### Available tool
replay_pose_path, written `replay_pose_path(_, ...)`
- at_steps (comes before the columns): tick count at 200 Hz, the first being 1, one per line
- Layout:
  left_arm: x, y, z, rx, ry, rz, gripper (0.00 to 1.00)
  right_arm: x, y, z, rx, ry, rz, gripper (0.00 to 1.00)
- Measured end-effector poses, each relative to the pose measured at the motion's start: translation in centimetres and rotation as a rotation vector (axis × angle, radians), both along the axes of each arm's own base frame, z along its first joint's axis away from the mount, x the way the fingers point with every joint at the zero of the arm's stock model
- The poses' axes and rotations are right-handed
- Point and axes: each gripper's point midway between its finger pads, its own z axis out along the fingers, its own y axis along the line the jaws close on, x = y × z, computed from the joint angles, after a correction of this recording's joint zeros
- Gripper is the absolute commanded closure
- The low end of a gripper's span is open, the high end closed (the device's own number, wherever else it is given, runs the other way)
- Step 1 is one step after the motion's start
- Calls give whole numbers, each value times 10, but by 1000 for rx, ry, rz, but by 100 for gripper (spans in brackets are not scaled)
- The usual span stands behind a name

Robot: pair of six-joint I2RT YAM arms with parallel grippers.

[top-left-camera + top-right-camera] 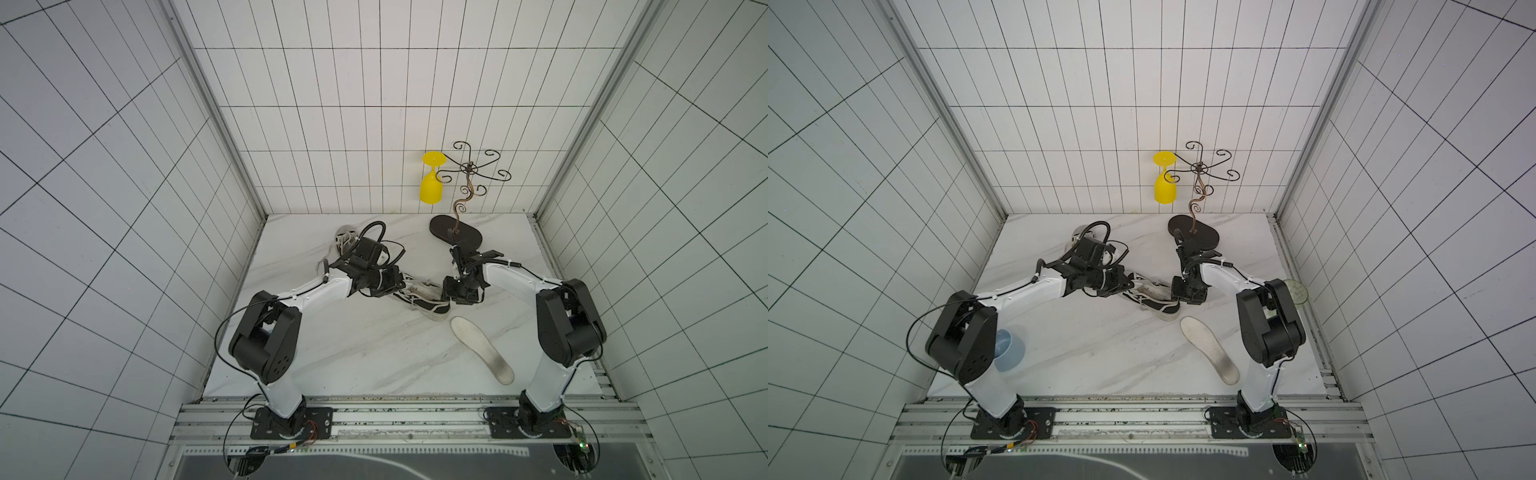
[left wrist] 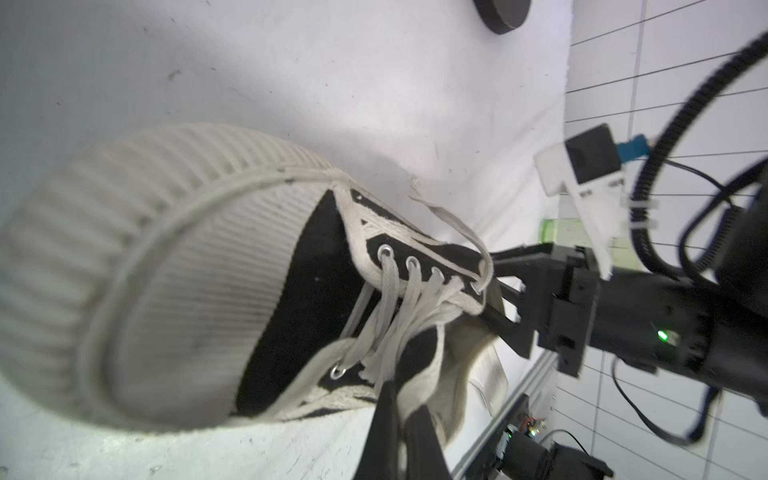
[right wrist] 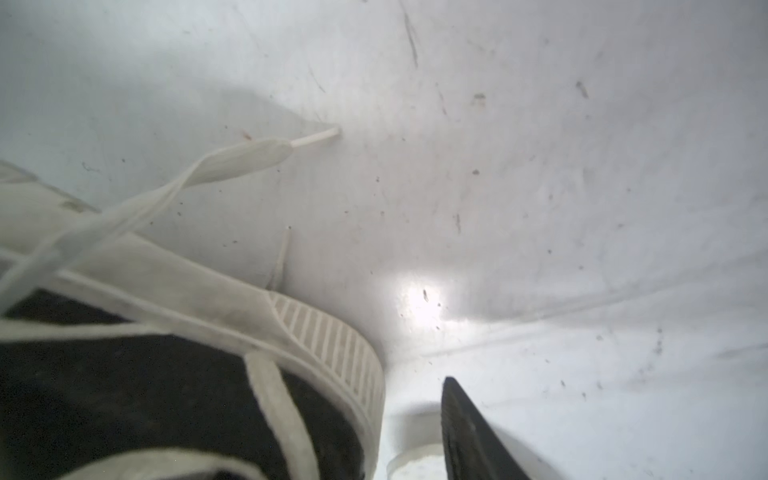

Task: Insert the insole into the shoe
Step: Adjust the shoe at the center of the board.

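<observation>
Flat white foam insole (image 1: 482, 349) lies loose at 5 o'clock of the black-and-white canvas shoe (image 1: 424, 301), just apart from it. Left gripper (image 1: 404, 286) is pinched tight on the tongue side. Right gripper (image 1: 445, 297), half-spread, straddles the collar edge at 3 o'clock. Best, I judge: pull the mouth wide before fetching the insole. Bare marble lies at 6 o'clock; the black oval stand base (image 1: 455, 232) crowds 12 o'clock.
</observation>
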Motion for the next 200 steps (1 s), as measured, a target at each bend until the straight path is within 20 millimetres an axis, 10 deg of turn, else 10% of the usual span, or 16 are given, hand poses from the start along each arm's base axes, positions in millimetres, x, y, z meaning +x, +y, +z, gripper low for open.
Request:
replay_pose_path(122, -24, 66, -22, -27, -9, -6, 100, -9, 39, -9, 144, -88, 131, 46)
replay_pose_path(200, -12, 32, -16, 177, -124, -192, 100, -43, 75, -1, 152, -64, 259, 29)
